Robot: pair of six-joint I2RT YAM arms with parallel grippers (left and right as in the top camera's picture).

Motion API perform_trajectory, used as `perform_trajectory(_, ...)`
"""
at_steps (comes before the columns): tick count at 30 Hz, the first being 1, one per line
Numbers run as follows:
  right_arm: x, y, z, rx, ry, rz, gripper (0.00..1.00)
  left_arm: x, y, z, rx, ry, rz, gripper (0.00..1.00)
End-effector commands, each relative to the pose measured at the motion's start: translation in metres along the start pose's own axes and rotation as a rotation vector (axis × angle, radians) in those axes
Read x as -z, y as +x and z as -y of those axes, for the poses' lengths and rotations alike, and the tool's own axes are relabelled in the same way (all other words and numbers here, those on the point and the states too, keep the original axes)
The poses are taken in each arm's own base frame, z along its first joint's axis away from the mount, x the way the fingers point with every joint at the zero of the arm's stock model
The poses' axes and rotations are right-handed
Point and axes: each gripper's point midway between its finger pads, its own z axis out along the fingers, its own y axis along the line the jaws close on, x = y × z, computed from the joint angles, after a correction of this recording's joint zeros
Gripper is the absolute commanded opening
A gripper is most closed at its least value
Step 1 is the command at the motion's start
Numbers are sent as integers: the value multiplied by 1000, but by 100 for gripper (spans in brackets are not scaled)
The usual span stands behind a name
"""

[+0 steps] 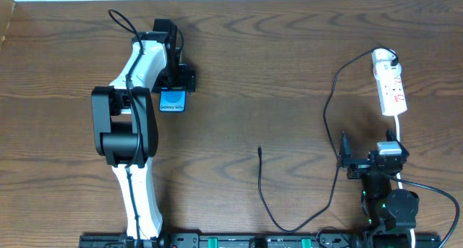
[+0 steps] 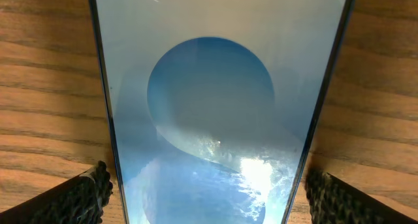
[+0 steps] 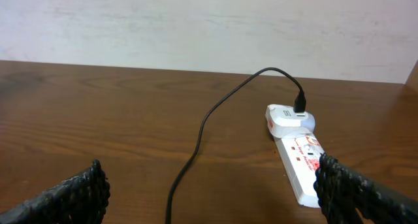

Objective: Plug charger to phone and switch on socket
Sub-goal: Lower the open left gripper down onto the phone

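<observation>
Left gripper [image 2: 209, 188] far forward, pointing down, spread astride the phone [image 2: 209, 106] — right gripper [image 3: 209, 191] tucked back, spread, empty

From my station I see a dark brown wood-grain surface [image 1: 239, 82] filling nearly the whole overhead view, its grain running left to right. Along its far edge stands a plain white wall [image 3: 163, 21], matte and faintly mottled, meeting the wood in a straight line. The light looks soft and even.
</observation>
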Motion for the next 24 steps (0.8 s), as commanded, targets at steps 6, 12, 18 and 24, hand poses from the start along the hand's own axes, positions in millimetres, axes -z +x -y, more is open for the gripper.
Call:
perform_trajectory(6, 0, 1, 0, 12, 0, -3, 99, -22, 11, 7, -40, 3, -64, 98)
perform_trajectory(12, 0, 1, 0, 12, 0, -3, 99, -18, 14, 7, -41, 7, -85, 98)
perform_trajectory(18, 0, 1, 0, 12, 0, -3, 99, -5, 10, 7, -48, 6, -88, 98)
perform_trajectory(24, 0, 1, 0, 12, 0, -3, 99, 0, 9, 8, -57, 11, -88, 98)
